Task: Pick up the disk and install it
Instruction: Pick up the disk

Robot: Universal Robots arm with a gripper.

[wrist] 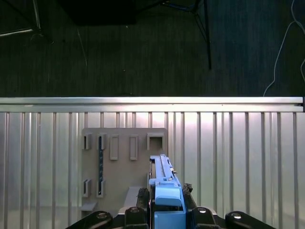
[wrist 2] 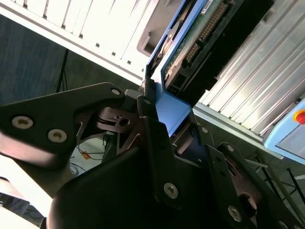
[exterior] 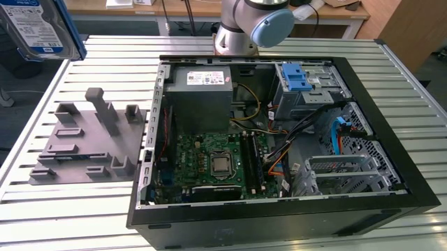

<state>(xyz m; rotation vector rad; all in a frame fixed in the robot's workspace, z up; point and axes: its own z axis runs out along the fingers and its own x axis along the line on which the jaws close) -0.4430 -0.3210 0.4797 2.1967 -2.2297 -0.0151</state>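
The disk [exterior: 40,27] is shown aloft at the exterior view's upper left, blue-and-white label [exterior: 31,22] visible. In the first wrist view it is pinched edge-on by the gripper [wrist: 164,192] above a grey rack [wrist: 121,164].

A: Any text legible?
B: Nope. The disk [exterior: 38,29] has a blue & white label w/ print, too small to make out.
A: Anything else w/ print?
B: White sticker [exterior: 207,78] on the grey box [exterior: 199,110] inside the PC case [exterior: 279,225] (same story), lines too fine to read.
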